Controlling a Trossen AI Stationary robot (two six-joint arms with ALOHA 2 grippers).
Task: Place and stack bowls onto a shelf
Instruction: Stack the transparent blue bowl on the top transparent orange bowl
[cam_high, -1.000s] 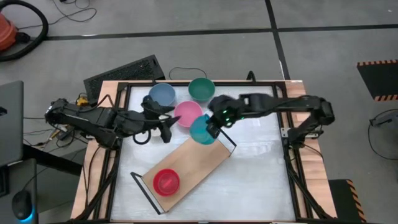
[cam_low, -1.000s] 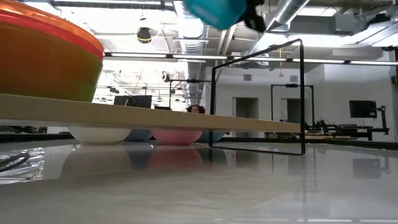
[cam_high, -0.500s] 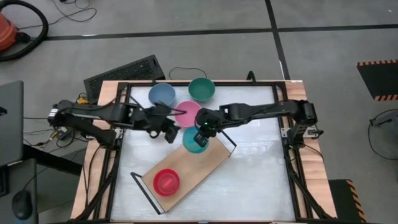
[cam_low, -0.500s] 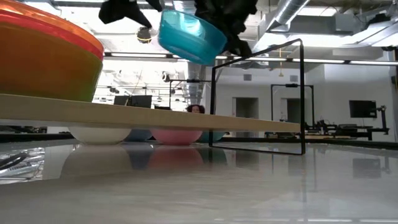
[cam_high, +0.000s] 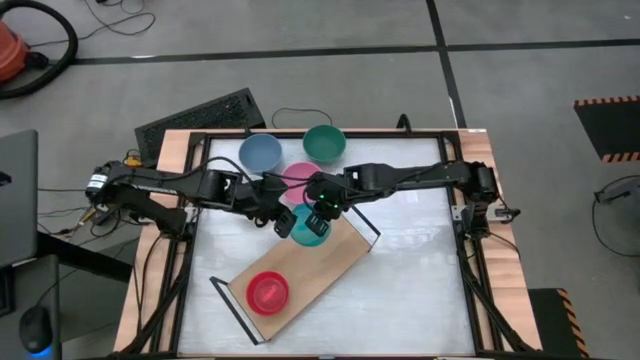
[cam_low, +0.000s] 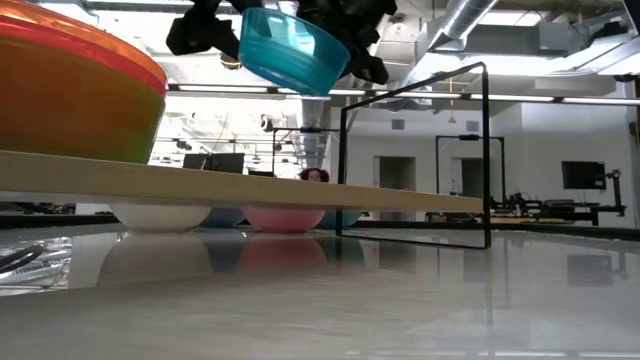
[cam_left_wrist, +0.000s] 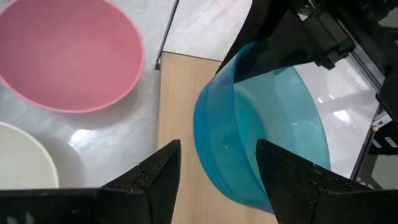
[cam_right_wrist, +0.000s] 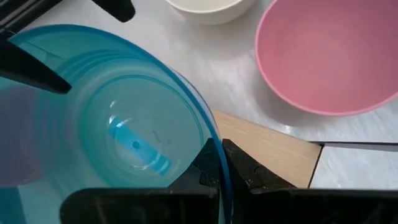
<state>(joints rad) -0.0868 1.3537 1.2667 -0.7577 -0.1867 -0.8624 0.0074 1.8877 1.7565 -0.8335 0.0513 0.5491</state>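
Right hand (cam_high: 322, 207) pinches cyan bowl (cam_high: 309, 226) by its rim, tilted above shelf (cam_high: 300, 270) end. Left hand (cam_high: 284, 218) fingers spread beside it. One pink bowl (cam_high: 298, 178) just beyond; one red bowl (cam_high: 268, 291) on shelf's other end.

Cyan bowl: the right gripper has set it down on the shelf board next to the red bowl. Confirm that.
Not quite. The cyan bowl is not set down: the low view shows it tilted in the air, well above the shelf, with the right gripper shut on its rim. The red bowl sits toward the shelf's other end, apart from it. The left gripper is open beside the bowl.
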